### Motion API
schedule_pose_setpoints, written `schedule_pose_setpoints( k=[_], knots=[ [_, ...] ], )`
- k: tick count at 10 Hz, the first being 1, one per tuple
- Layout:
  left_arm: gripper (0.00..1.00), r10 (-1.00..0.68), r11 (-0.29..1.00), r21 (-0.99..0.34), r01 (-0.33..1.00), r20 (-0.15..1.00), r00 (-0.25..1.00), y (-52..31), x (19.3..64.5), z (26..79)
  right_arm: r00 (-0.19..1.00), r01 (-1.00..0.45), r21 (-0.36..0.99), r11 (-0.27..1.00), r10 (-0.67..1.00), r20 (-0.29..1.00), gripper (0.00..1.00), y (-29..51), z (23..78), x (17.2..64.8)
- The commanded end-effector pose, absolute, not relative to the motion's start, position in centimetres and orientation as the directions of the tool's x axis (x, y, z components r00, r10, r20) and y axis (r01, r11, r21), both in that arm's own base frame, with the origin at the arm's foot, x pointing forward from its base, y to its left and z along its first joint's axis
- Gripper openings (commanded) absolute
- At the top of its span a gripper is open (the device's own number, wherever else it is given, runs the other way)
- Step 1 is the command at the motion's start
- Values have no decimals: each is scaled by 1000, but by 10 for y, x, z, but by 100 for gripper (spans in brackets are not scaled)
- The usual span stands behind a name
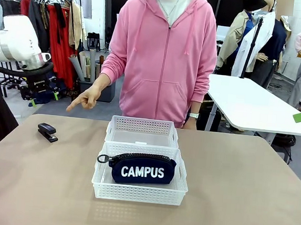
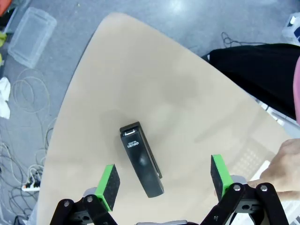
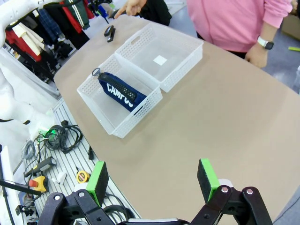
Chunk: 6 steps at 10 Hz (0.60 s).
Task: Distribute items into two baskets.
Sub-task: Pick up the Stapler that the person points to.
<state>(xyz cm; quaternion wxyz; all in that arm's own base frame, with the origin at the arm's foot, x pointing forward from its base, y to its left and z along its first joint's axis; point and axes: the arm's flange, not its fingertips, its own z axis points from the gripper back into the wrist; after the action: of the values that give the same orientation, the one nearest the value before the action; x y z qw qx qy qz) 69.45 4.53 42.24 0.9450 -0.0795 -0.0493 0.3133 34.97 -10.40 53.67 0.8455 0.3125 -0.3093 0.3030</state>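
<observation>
From my station the biggest thing in view is the tan table (image 1: 237,204), with a person in a pink hoodie (image 1: 166,56) standing at its far side. The white left arm (image 1: 14,42) comes in high at my left. In the middle of the table two white lattice baskets sit end to end, rims touching. The far basket (image 1: 143,126) holds nothing but a small white label on its floor. The near basket (image 1: 138,193) holds the navy pouch (image 1: 142,171), which lies lengthwise with its "CAMPUS" lettering facing me and its ring pull at the left end. The left gripper (image 2: 164,177) hangs above the table with its green pads spread wide and grips nothing. The right gripper (image 3: 152,180) is spread just as wide and empty, over bare table well apart from the baskets. The person's hand (image 1: 86,97) points a finger down toward the table's left side (I see the same hand at the edge of the left wrist view). The black stapler (image 1: 47,132) lies there on the table, well apart from both baskets, and in the left wrist view it sits between that gripper's pads, touching neither.
</observation>
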Motion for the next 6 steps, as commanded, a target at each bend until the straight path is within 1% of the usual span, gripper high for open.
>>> schedule_pose_setpoints(
  k=[1,2,6],
  knots=[
    [100,623,771,-163,-615,-3,782,39,685,414,616,-713,341,612,315,722,100,-103,537,349],
    [100,630,764,-160,-625,-23,776,38,683,409,616,-713,341,612,315,722,100,-103,537,349],
    [100,650,751,-113,-651,-45,758,37,682,376,616,-713,341,612,315,722,100,-103,537,349]
  ],
)
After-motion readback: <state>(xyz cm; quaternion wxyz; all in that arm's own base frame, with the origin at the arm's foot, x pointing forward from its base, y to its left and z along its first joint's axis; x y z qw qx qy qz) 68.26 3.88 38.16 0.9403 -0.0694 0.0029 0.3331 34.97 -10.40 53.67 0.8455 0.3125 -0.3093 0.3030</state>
